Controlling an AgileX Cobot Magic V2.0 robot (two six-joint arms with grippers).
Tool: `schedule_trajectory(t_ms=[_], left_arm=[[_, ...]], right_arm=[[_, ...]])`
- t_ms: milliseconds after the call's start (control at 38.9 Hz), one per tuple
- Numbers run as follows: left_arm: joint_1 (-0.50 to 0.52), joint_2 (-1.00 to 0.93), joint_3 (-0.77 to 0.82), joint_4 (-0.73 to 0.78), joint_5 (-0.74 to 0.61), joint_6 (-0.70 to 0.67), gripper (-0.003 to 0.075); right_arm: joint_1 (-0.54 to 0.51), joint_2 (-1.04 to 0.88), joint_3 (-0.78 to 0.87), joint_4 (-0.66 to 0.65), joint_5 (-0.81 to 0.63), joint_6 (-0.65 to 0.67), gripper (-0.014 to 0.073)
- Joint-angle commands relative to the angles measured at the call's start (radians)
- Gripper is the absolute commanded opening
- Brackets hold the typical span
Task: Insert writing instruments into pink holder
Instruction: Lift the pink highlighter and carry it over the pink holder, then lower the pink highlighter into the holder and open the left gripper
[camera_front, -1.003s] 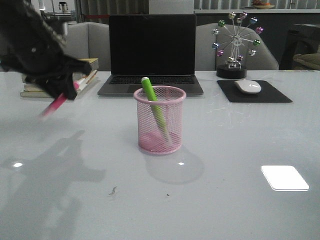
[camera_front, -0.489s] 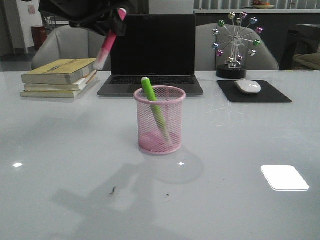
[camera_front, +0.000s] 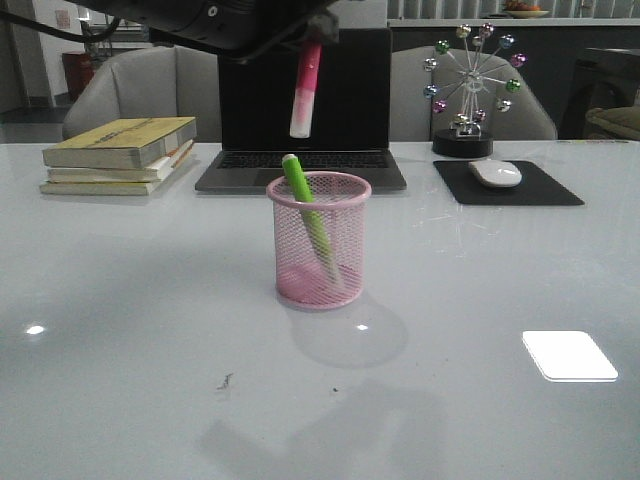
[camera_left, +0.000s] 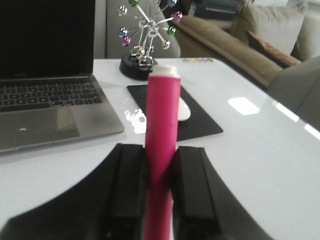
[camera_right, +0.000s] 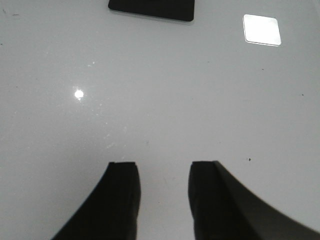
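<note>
Pink highlighter (camera_front: 306, 88): clamped between the fingers of the left end effector (camera_left: 159, 185), hanging nearly upright, whitish cap down, high above the pink wire-mesh holder (camera_front: 319, 240). Green highlighter (camera_front: 308, 218): inside the holder, leaning, top above the rim. Holder: upright on the white counter (camera_front: 130, 300), in front of a laptop (camera_front: 304, 105). Right end effector (camera_right: 163, 192): fingers apart, holding nothing, over bare counter.

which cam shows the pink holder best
The front view: the pink holder stands whole mid-table, the green highlighter leaning inside, the pink highlighter held above it. The left wrist view shows only that highlighter clamped; the right wrist view shows bare table.
</note>
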Motion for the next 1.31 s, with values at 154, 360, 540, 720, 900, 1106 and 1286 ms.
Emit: schedule_trajectory(t_ms=[154,360,540,720,900,1106,1286], left_arm=[[-0.033,0.07,-0.023,-0.006,-0.194,-0.045,0.0101],[-0.033,0.141,-0.023,-0.006,-0.192,-0.064,0.0101],[-0.033,0.184,-0.023,-0.006,-0.224,-0.064,0.0101],[-0.033,0.191,-0.023,-0.006,-0.262,-0.064,0.011],[-0.032,0.191,-0.023,-0.006,-0.263,-0.064,0.0274],[-0.032,0.186,-0.023,-0.006,-0.253,-0.064,0.0491],[-0.006,0.111,-0.023,0.001,-0.25,0.02,0.0472]], right_arm=[[-0.006,-0.007,-0.025,-0.006,-0.065,-0.005,0.037],[-0.006,-0.007,-0.025,-0.006,-0.065,-0.005,0.037],[-0.006,-0.007,-0.025,-0.006,-0.065,-0.005,0.037],[-0.006,-0.007,-0.025,-0.006,-0.065,-0.005,0.037],[-0.006,-0.007,-0.025,-0.006,-0.065,-0.005,0.037],[-0.006,-0.007,-0.025,-0.006,-0.065,-0.005,0.037],[-0.006,-0.007,-0.025,-0.006,-0.065,-0.005,0.037]])
